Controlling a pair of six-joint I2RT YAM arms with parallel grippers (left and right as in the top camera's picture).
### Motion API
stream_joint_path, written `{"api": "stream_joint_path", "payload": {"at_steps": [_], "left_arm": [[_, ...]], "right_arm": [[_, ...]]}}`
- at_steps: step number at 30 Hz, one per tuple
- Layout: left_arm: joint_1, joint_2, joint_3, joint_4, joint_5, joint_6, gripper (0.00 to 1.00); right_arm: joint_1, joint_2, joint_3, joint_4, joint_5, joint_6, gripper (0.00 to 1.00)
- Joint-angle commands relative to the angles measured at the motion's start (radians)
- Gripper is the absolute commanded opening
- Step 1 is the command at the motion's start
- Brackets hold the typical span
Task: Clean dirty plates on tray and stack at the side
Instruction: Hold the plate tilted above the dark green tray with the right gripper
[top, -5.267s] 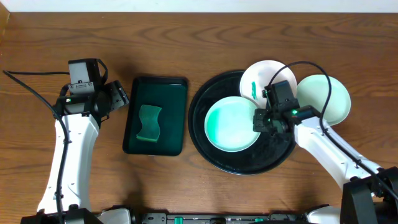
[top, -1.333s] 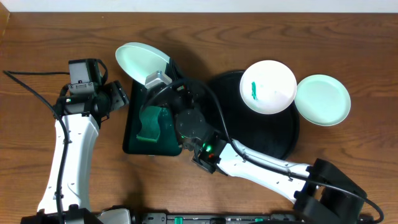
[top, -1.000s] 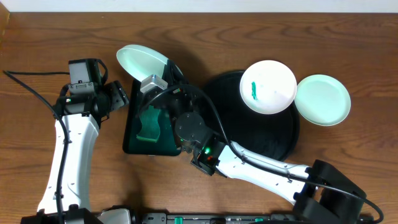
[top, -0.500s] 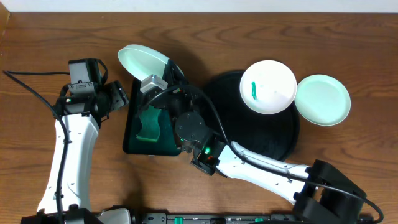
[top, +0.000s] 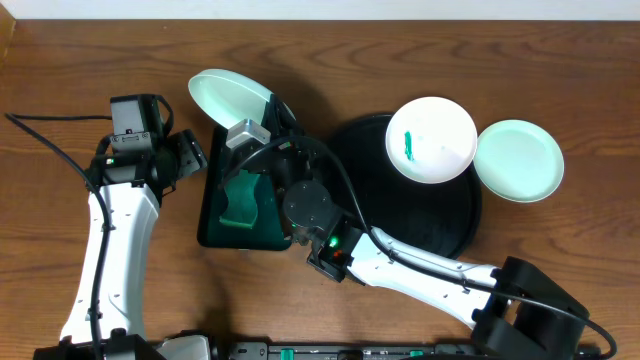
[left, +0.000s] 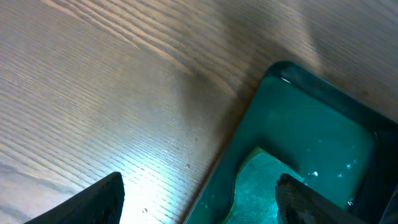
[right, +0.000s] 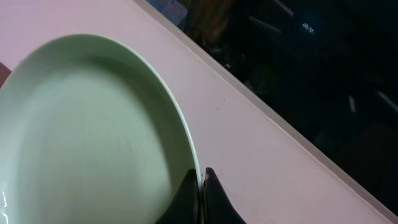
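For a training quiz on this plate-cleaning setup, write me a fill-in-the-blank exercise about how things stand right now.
The right fingers pinch the pale mint plate by its ____.
In the rectangular dark green tray lies a green ____.
On the round black tray sits a white plate marked with a green ____.
The left fingers stand ____, holding nothing.
Missing words: rim; sponge; smear; open.
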Motion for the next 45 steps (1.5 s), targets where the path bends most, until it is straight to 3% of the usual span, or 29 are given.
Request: {"api": "stream_joint_path", "payload": {"at_steps": [1, 45], "left_arm": [[0.002, 0.004, 0.005, -0.001, -0.013, -0.006, 0.79], [0.002, 0.004, 0.005, 0.000, -0.013, -0.005, 0.78]], "right_arm": [[0.008, -0.004, 0.016, 0.010, 0.006, 0.000, 0.01], [0.008, -0.004, 0.016, -0.026, 0.009, 0.004, 0.01]]}}
